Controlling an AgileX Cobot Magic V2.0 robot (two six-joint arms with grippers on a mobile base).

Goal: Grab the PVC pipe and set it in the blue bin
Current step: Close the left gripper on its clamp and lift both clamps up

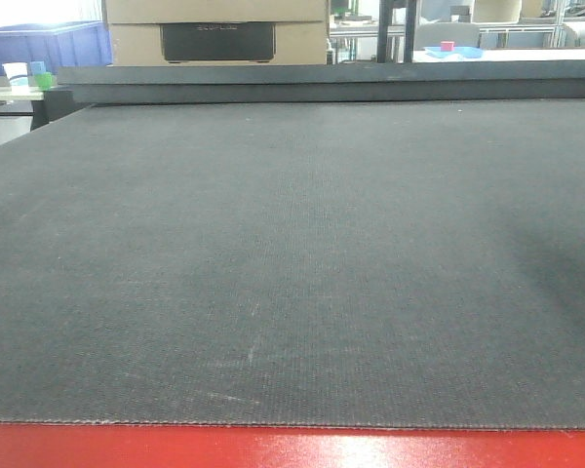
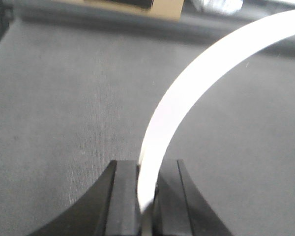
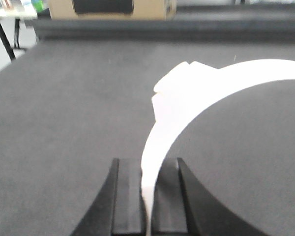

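Left claw [image 2: 146, 169] clamps the pipe [image 2: 196, 83], which arcs away toward 2 o'clock. Right claw [image 3: 147, 167] pinches a like band [image 3: 187, 108]. Whether they are one piece, I cannot tell. A blue crate [image 1: 68, 44] sits beyond the tabletop [image 1: 292, 263] at 11 o'clock.

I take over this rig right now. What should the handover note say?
Left gripper: shut on a white curved PVC pipe.
Right gripper: shut on a tabbed PVC pipe; whether it is the same piece or a second one is unclear.
Blue bin: not seen on the mat in any view.
Done: grasp. Left: carry to the bin, release.
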